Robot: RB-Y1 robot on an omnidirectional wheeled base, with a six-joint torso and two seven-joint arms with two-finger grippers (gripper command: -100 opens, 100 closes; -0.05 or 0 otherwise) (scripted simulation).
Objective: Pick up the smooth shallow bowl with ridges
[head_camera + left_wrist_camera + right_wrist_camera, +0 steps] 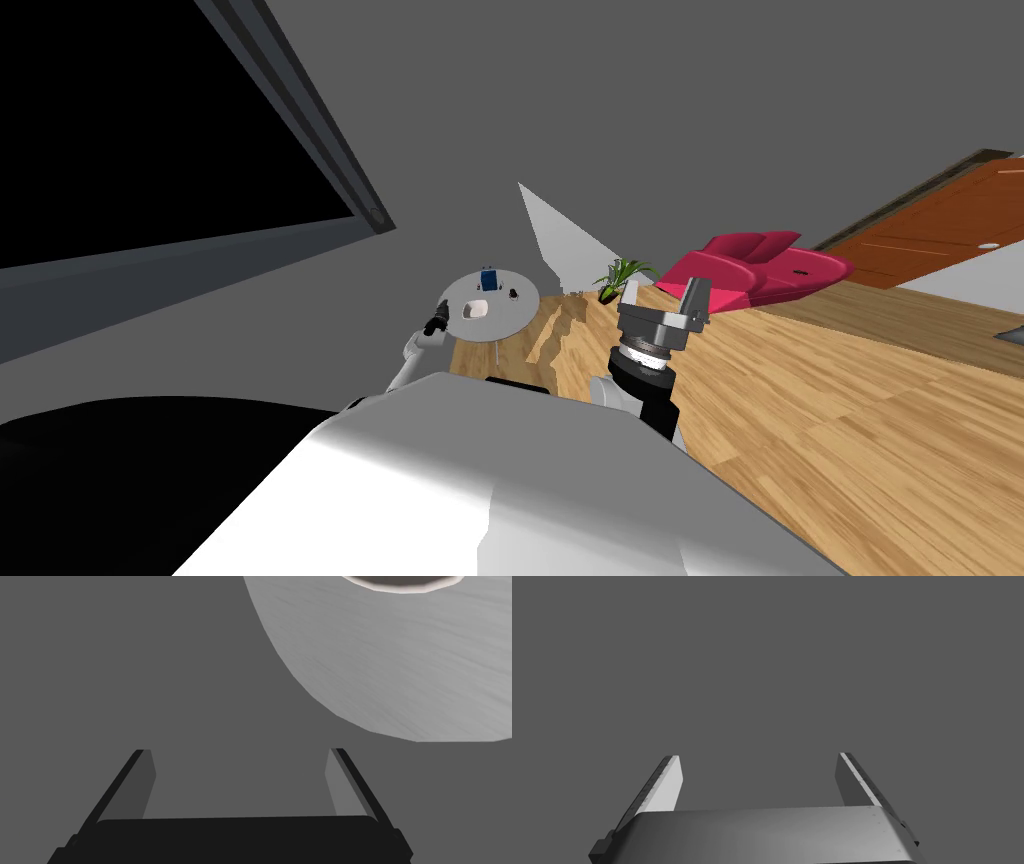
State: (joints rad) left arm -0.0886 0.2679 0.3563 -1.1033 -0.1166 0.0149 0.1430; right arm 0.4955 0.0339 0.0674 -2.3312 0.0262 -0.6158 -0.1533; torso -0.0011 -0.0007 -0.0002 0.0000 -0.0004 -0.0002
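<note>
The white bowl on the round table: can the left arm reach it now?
Probably yes: the open left gripper hangs by the table's edge, with nothing between it and the bowl.

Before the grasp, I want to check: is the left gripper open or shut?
Open. The left gripper has its fingers wide apart, nothing between them; the bowl on the round table lies ahead.

Right hand (758,756), spread wide.
Its two thin, blade-like fingers (662,788) rise from a grey box-shaped body (762,836) and stand well apart, with a clear gap between them. One finger is lit pale and the other lies in shade. Behind them is a flat, dark grey plane.
</note>
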